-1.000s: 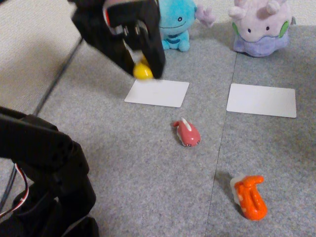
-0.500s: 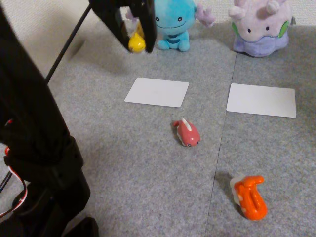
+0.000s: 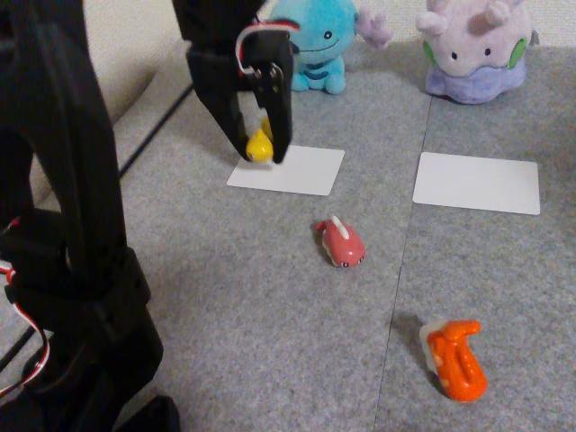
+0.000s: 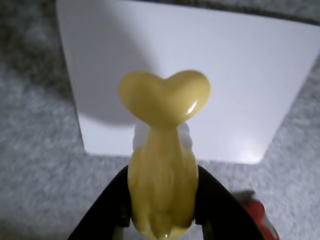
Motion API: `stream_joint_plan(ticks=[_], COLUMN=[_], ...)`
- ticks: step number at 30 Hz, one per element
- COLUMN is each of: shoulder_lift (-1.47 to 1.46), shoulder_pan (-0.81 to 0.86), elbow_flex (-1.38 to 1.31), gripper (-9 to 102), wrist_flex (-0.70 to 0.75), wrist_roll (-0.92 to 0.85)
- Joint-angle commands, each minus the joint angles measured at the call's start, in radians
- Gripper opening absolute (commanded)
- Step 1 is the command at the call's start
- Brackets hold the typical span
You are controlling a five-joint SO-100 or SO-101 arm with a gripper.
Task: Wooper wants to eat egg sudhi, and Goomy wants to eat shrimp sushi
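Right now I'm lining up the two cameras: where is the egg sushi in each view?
Fixed view: the egg sudhi hangs upper left of centre, clamped in the gripper, over the far left corner of the white card.
Wrist view: it fills the lower centre, tail up.
Shared landmark: that white card.

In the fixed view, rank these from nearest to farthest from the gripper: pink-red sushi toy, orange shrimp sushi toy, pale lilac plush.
Measured from the gripper, as the picture shows it:
1. Pink-red plastic sushi toy, centre of the mat, below right.
2. Pale lilac blob-shaped plush, top right.
3. Glossy orange plastic shrimp sushi toy, bottom right.
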Motion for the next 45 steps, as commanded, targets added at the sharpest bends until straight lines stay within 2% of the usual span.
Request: stream_joint_plan(ticks=[1, 13, 25, 30, 40, 45], shoulder_lift=[-0.009, -0.048, -0.046, -0.012, 0.247, 0.39], shoulder_pan=[0.009, 0.054, 0.051, 0.023, -0.115, -0.109], elbow_flex=[-0.054, -0.054, -0.054, -0.054, -0.054, -0.041], gripper=[3, 5, 24, 29, 28, 28], wrist_flex=[-0.028, -0.11, -0.092, -0.032, 0.117, 0.201], wrist_roll=[0.006, -0.011, -0.012, -0.014, 0.008, -0.002])
